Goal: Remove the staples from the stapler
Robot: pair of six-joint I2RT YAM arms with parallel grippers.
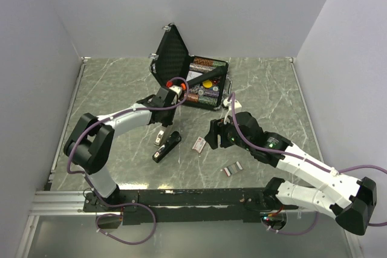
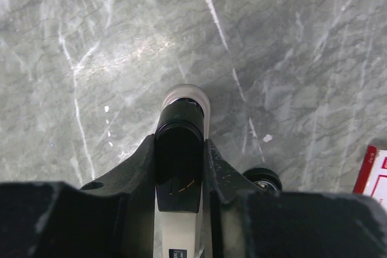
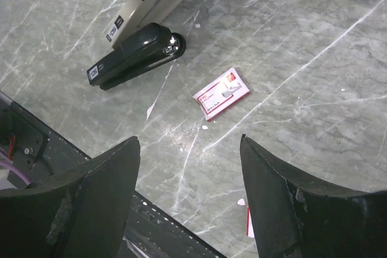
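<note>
marble table (image 1: 272, 89), with two closed staplers lying near the middle. my left gripper (image 2: 178, 143) pinches the light one; my right gripper (image 3: 187, 144) hangs spread nearby. i should grip firmly and keep it level so its contents slide out.

The grey marbled counter (image 1: 121, 89) carries an open black case (image 1: 175, 52) at the middle of its far edge. Toward the near edge lie a black stapler (image 1: 167, 148), closed, a red-and-white staple box (image 1: 198, 144) just beside it, and loose staple strips (image 1: 231, 170) nearest that edge
</note>
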